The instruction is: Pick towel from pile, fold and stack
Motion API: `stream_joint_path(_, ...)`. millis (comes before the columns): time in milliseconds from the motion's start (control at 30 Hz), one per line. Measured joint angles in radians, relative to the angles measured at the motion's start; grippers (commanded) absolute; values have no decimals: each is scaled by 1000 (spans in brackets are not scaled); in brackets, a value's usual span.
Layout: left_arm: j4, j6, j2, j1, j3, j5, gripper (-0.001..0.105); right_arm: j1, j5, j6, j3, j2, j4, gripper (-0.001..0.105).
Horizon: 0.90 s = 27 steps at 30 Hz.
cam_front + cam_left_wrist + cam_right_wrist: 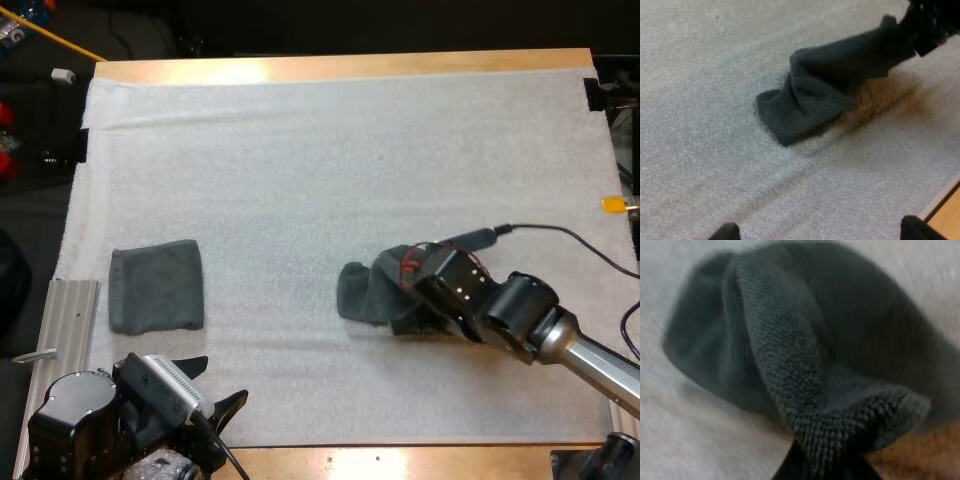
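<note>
Dark crumpled towel (360,292), far end hidden

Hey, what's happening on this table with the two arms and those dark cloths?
A robot is sorting towels. Its right gripper is shut on a crumpled towel near the middle of the white mat, holding one end up while the other end rests on the mat. A folded towel lies flat at the mat's left side. The left gripper is open and holds nothing, by the near edge close to the folded towel.
</note>
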Motion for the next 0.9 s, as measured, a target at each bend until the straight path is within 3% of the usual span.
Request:
stream_joint_path(100,0,0,0,0,0,0,62,0,0,7,0,-9,29,5)
stream_joint_path(300,0,0,0,0,0,0,62,0,0,50,0,-95,123,41)
stream_joint_path(400,0,0,0,0,0,0,62,0,0,54,0,-158,169,53)
stream_joint_path(733,-17,0,0,0,0,0,62,0,-5,111,0,-312,260,54)
stream_joint_path(900,-23,0,0,0,0,0,62,0,-69,155,6,-313,261,54)
